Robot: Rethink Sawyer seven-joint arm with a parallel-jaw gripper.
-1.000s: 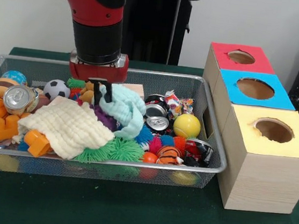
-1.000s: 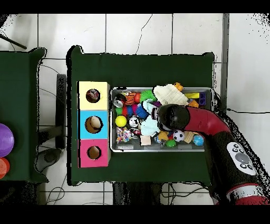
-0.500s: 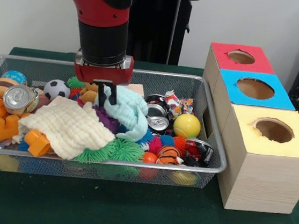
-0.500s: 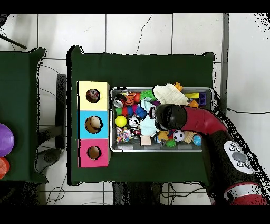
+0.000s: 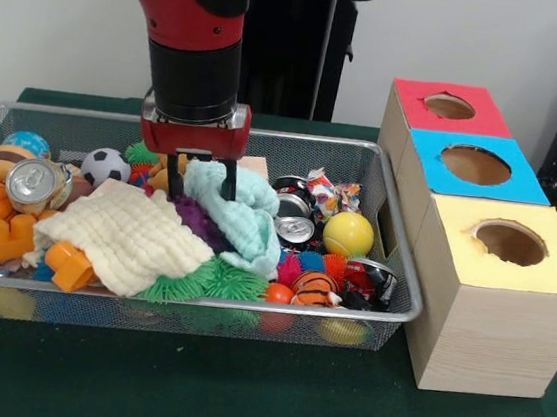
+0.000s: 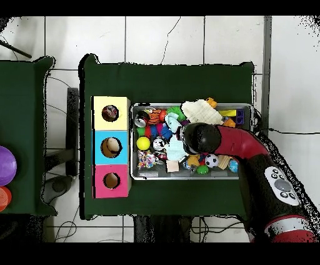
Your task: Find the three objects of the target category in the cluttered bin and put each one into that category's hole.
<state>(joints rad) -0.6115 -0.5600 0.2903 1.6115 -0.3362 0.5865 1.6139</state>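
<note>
The tool (image 5: 199, 176) hangs over the middle of the cluttered bin (image 5: 395, 312), its two dark fingers (image 5: 229, 179) spread fairly wide, one each side of a hump of the pale aqua knitted cloth (image 5: 242, 217). I would say it is not gripping yet; the cloth simply bulges up between the fingers.

The worry is that if it shuts here it takes the cloth, which is not what belongs in the hole (image 5: 509, 242) of the yellow-faced box (image 5: 497, 304) at the surface's right edge. The cloth also drapes onto the purple spiky ball (image 5: 199, 222) and lies beside the cream knitted cloth (image 5: 126, 237), so a lift could drag neighbours along or tip a crushed can (image 5: 294, 229).

The only crumpled wrappers (image 5: 329, 193) I can pick out, white plastic flecked with colours, lie toward the bin's far right corner, just behind the yellow ball (image 5: 348, 234) and well apart from the tool. Others may be buried under the cloths; I cannot find them. From overhead the arm (image 6: 231, 144) covers the tool and the bin's middle, and something sits down in the yellow box's hole, too dim to name.
</note>
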